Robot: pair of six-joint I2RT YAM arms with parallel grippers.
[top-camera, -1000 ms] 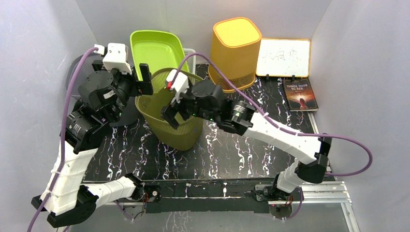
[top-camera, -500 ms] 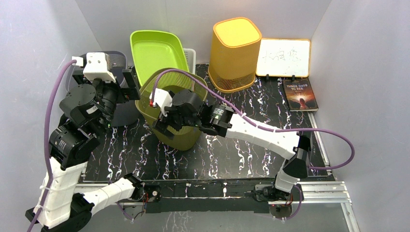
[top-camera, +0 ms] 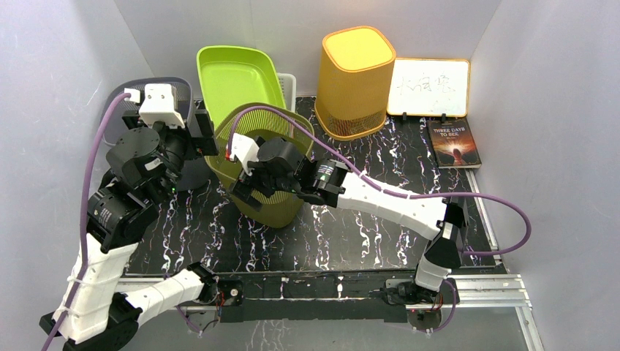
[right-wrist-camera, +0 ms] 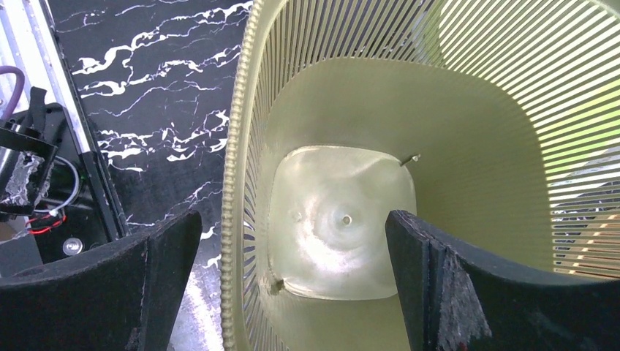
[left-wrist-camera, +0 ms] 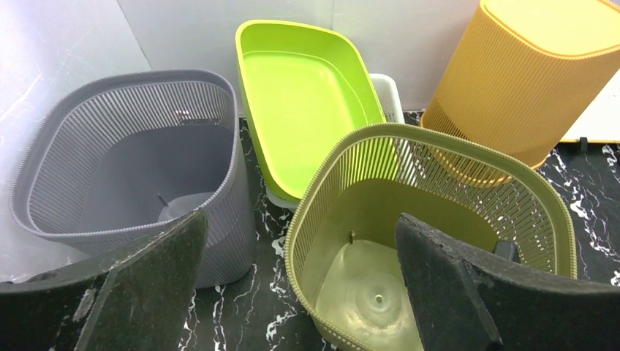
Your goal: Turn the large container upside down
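The olive-green slatted basket (top-camera: 281,208) stands upright, mouth up, at the table's middle; it also shows in the left wrist view (left-wrist-camera: 439,168) and the right wrist view (right-wrist-camera: 468,88). My right gripper (top-camera: 247,186) is open and straddles its near-left rim (right-wrist-camera: 235,219), one finger outside and one inside (right-wrist-camera: 292,285). My left gripper (top-camera: 201,135) is open above the basket's left rim, one finger over the grey basket's side and one over the olive interior (left-wrist-camera: 300,292). Neither gripper holds anything.
A grey basket (left-wrist-camera: 124,146) stands just left of the olive one (top-camera: 172,84). A lime tray (top-camera: 237,77) leans at the back with a small white container (top-camera: 289,80) behind it. A yellow-orange basket (top-camera: 354,73), a whiteboard (top-camera: 430,86) and a book (top-camera: 455,144) are at the back right.
My right gripper has moved left and down to straddle the olive basket's near-left rim. My left gripper swung left off the rim, then came partly back over it.
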